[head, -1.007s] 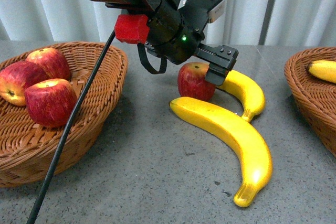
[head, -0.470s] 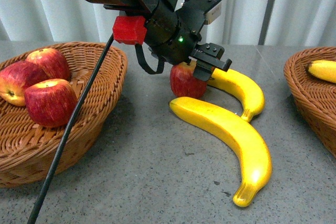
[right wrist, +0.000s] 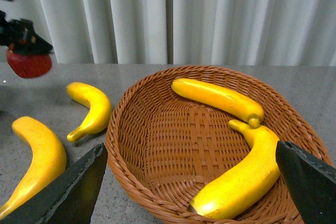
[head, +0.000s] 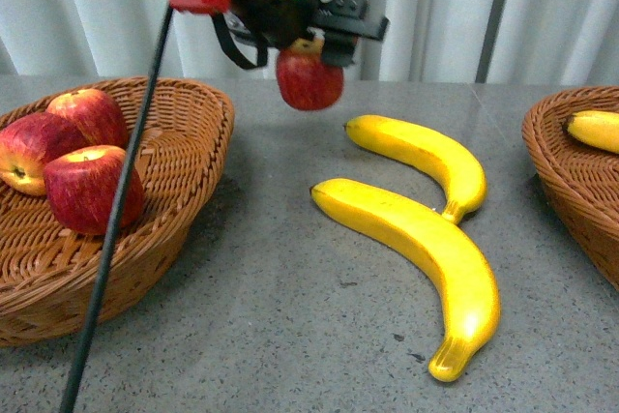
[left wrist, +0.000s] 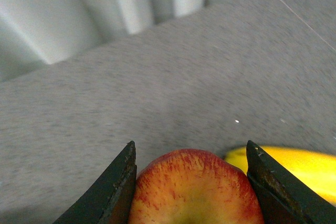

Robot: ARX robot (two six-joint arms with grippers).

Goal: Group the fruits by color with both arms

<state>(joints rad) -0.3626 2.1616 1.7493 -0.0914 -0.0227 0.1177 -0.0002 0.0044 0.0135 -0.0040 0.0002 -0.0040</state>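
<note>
My left gripper (head: 314, 45) is shut on a red apple (head: 309, 79) and holds it in the air above the grey table, right of the left basket (head: 193, 157). In the left wrist view the apple (left wrist: 194, 190) sits between the two black fingers (left wrist: 118, 182). Three red apples (head: 87, 186) lie in the left basket. Two yellow bananas (head: 416, 249) lie on the table. My right gripper (right wrist: 191, 192) is open and empty over the right basket (right wrist: 136, 156), which holds two bananas (right wrist: 241, 177). The held apple also shows in the right wrist view (right wrist: 29, 64).
A black cable (head: 116, 229) hangs from the left arm across the left basket's front. The right basket's rim (head: 542, 157) shows at the front view's right edge with a banana (head: 595, 130) in it. White curtains close the back.
My left gripper has lifted the apple off the table from beside the bananas and moved it up and to the left.
</note>
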